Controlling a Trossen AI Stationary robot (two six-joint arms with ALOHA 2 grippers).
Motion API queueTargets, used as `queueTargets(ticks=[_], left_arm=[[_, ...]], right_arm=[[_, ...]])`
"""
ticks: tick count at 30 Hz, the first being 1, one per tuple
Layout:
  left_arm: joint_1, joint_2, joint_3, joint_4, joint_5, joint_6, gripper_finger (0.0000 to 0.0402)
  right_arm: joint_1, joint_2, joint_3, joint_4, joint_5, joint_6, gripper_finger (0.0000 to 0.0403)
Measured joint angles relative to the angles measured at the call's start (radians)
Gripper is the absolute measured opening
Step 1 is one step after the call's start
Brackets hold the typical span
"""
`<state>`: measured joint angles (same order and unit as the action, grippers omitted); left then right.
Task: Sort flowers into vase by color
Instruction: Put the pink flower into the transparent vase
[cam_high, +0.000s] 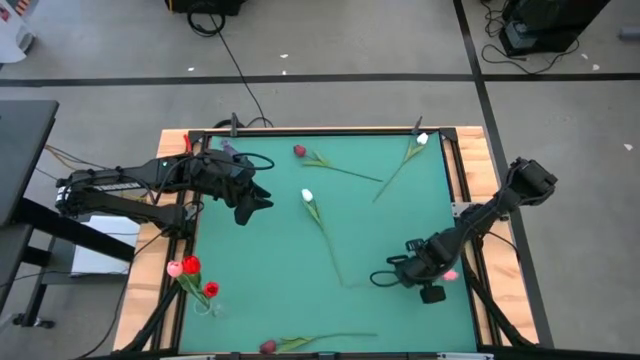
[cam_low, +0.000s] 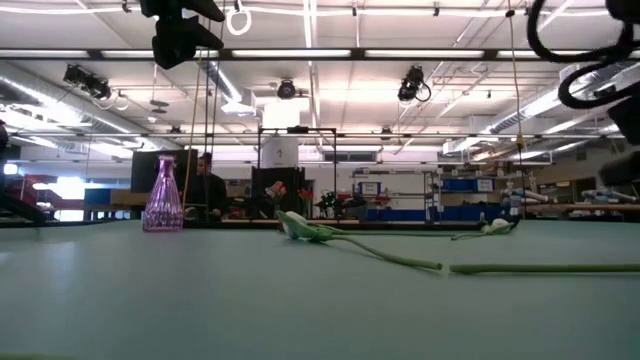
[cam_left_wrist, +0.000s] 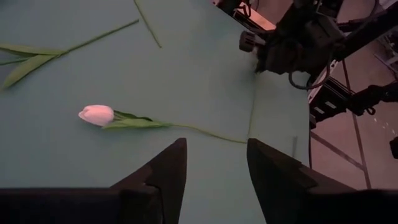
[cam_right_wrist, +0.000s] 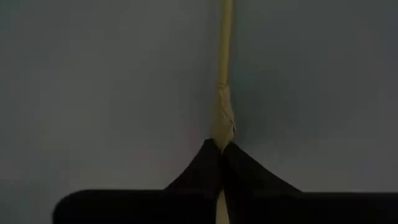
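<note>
A white tulip (cam_high: 308, 196) lies mid-table, its stem running toward the near edge. My left gripper (cam_high: 262, 203) hovers open to its left, and the left wrist view shows the head (cam_left_wrist: 96, 114) ahead of the open fingers (cam_left_wrist: 214, 143). My right gripper (cam_high: 420, 278) is low over the near-right part of the mat, shut on a thin yellow-green stem (cam_right_wrist: 224, 56). A pink head (cam_high: 450, 273) shows beneath that arm's wrist. A dark red tulip (cam_high: 299, 151) and another white one (cam_high: 422, 139) lie by the far edge. A third dark red one (cam_high: 268, 346) lies at the near edge. My right gripper pinches the stem between its two shut fingertips, just behind a wrapped joint (cam_right_wrist: 222, 121). The fingers come slanting from the table's right and lie along the stem, which also runs back between them. The free length points toward the table's left, low over the mat (cam_low: 540, 268).
A clear vase (cam_high: 213, 307) at the near-left corner holds red and pink tulips (cam_high: 190, 265). A purple vase (cam_low: 163, 195) stands near the far-left corner. Wooden boards and a dark frame (cam_high: 452, 170) border the green mat. A person sits in the room behind (cam_low: 207, 185).
</note>
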<state>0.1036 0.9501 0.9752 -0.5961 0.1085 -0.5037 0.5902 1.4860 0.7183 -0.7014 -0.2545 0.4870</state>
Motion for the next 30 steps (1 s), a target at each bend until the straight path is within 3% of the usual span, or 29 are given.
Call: queueTargets(ticks=[8, 13, 20, 26, 30], left_arm=[[0.0, 0.0, 0.0, 0.004, 0.001, 0.056, 0.0172], [-0.001, 0.0, 0.0, 0.041, 0.022, 0.168, 0.0172], [-0.02, -0.001, 0.0, 0.178, 0.074, 0.35, 0.0172], [-0.076, -0.002, 0.0, 0.293, 0.089, 0.547, 0.0172], [-0.098, -0.002, 0.0, 0.311, 0.089, 0.643, 0.0172]], right_arm=[[-0.094, -0.002, 0.197, -0.087, -0.375, 0.249, 0.0013], [-0.182, -0.004, 0.368, -0.077, -0.59, 0.552, 0.0012], [-0.354, -0.005, 0.538, 0.113, -0.644, 1.065, 0.0014], [-0.513, -0.005, 0.565, 0.467, -0.638, 1.545, 0.0016], [-0.594, -0.005, 0.565, 0.601, -0.613, 1.726, 0.0017]])
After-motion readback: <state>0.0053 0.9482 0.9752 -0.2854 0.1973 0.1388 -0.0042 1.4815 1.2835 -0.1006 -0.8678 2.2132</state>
